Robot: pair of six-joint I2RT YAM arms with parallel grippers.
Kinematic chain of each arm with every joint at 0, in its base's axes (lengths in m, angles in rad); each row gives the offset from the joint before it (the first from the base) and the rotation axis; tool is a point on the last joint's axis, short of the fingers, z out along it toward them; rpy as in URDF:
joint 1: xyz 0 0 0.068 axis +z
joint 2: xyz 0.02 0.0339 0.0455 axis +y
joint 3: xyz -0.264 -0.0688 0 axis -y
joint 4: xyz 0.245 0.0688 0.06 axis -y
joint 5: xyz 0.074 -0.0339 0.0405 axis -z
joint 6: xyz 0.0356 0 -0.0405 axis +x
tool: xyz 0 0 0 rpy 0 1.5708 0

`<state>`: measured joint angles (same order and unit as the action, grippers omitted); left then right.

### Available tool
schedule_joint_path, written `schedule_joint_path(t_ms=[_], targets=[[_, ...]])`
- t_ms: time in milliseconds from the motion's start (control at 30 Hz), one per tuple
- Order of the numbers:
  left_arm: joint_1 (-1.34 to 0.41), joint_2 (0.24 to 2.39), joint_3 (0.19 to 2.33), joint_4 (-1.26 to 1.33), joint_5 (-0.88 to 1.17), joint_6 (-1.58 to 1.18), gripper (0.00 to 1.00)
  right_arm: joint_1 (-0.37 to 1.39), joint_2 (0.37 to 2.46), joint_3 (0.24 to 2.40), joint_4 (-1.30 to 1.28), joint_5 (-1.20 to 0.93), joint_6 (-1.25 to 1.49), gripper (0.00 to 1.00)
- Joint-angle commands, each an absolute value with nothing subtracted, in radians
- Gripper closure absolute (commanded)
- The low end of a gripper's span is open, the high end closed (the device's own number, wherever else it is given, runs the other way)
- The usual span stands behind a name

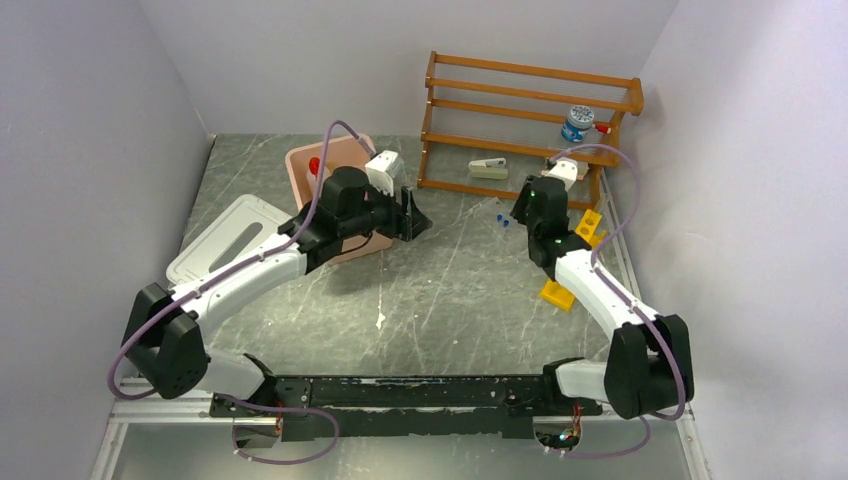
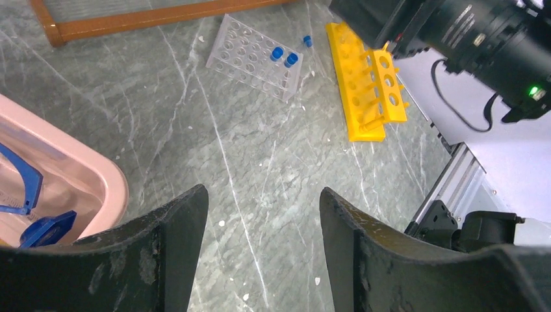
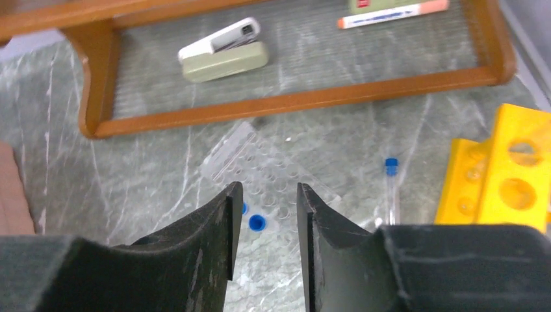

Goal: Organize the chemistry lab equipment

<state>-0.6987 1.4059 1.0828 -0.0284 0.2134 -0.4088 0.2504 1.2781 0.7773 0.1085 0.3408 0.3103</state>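
My left gripper [image 1: 412, 215] is open and empty, well above bare table just right of the pink bin [image 1: 345, 155]; its fingers frame the table in the left wrist view [image 2: 263, 198]. The bin [image 2: 107, 188] holds blue-framed goggles [image 2: 19, 188], a blue hexagonal piece [image 2: 45, 229] and a red-capped bottle [image 1: 314, 165]. My right gripper [image 1: 522, 205] is open and empty [image 3: 266, 195] above a clear tube rack [image 3: 266, 162] with two blue-capped tubes [image 3: 258, 223]. A yellow holed rack [image 2: 367, 81] lies to its right. Tongs, tubing and small glass are out of view.
A wooden shelf rack [image 1: 530, 110] stands at the back right with a stapler-like item [image 3: 224, 52], a marker [image 3: 390, 16] and a blue-lidded jar [image 1: 577, 122]. A loose blue-capped tube [image 3: 391, 185] lies by the yellow rack [image 3: 513, 175]. A white lid [image 1: 230, 240] lies left.
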Motion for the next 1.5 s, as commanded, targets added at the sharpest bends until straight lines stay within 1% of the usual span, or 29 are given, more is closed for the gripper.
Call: schedule_joint_path(t_ms=[0, 67, 167, 567, 667, 833, 1067, 1333, 1467], targets=[[-0.688, 1.350, 1.055, -0.008, 0.206, -0.413, 0.32, 0.195, 1.289, 0.863, -0.155, 0.415, 0.408, 0.63], [-0.686, 1.338, 1.044, -0.008, 0.205, -0.414, 0.32, 0.156, 1.329, 0.887, -0.208, 0.410, 0.409, 0.67], [-0.684, 1.324, 1.028, 0.011, 0.207, -0.413, 0.31, 0.088, 1.412, 0.923, -0.253, 0.376, 0.408, 0.68], [-0.683, 1.307, 1.020, 0.002, 0.173, -0.382, 0.30, 0.069, 1.690, 1.025, -0.246, 0.507, 0.385, 0.66], [-0.682, 1.312, 1.020, 0.002, 0.174, -0.384, 0.30, 0.067, 1.738, 1.044, -0.240, 0.528, 0.361, 0.63], [-0.680, 1.327, 1.031, 0.002, 0.176, -0.385, 0.30, 0.052, 1.785, 1.068, -0.234, 0.446, 0.334, 0.58], [-0.680, 1.340, 1.040, 0.002, 0.185, -0.388, 0.30, 0.011, 1.824, 1.046, -0.218, 0.315, 0.361, 0.59], [-0.680, 1.339, 1.037, 0.002, 0.197, -0.395, 0.30, 0.005, 1.836, 1.028, -0.196, 0.284, 0.368, 0.75], [-0.678, 1.335, 1.037, 0.002, 0.202, -0.401, 0.31, 0.006, 1.837, 1.023, -0.177, 0.278, 0.373, 0.91]])
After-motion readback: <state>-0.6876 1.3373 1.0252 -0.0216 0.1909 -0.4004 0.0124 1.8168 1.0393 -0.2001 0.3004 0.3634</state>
